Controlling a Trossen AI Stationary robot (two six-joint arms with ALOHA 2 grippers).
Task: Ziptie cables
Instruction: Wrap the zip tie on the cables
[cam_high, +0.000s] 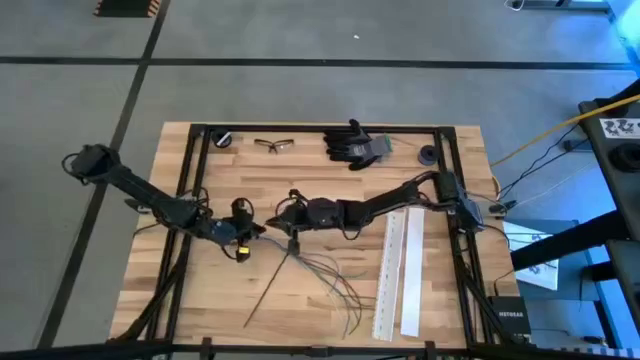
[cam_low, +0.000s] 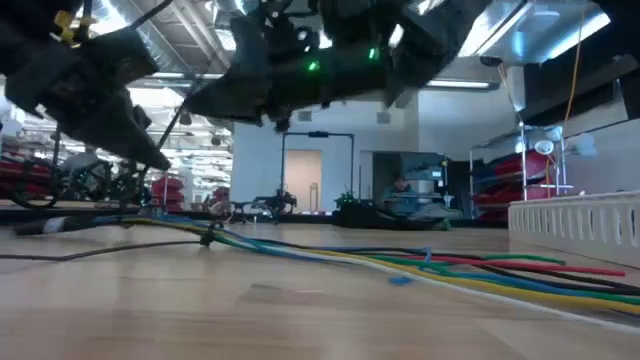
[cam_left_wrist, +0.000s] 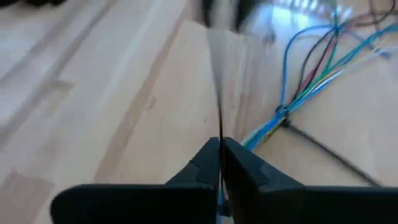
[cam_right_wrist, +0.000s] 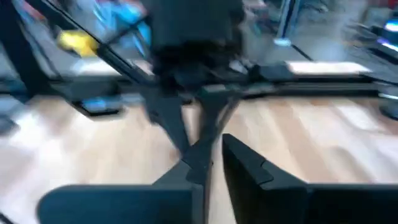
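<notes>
Cables are seen from above fanned across the middle of the desk, gathered at a point just below where the left gripper and right gripper meet; two white strips lie to the right. From the low view, the coloured wires are seen lying flat, pinched together at one knot. In the left wrist view, the fingers are closed on a thin dark strand running ahead, seemingly the ziptie tail. In the right wrist view, the fingers stand narrowly apart, and whether anything is held cannot be told. If the strand is pulled off-line, the bundle could slip loose or be dragged.
</notes>
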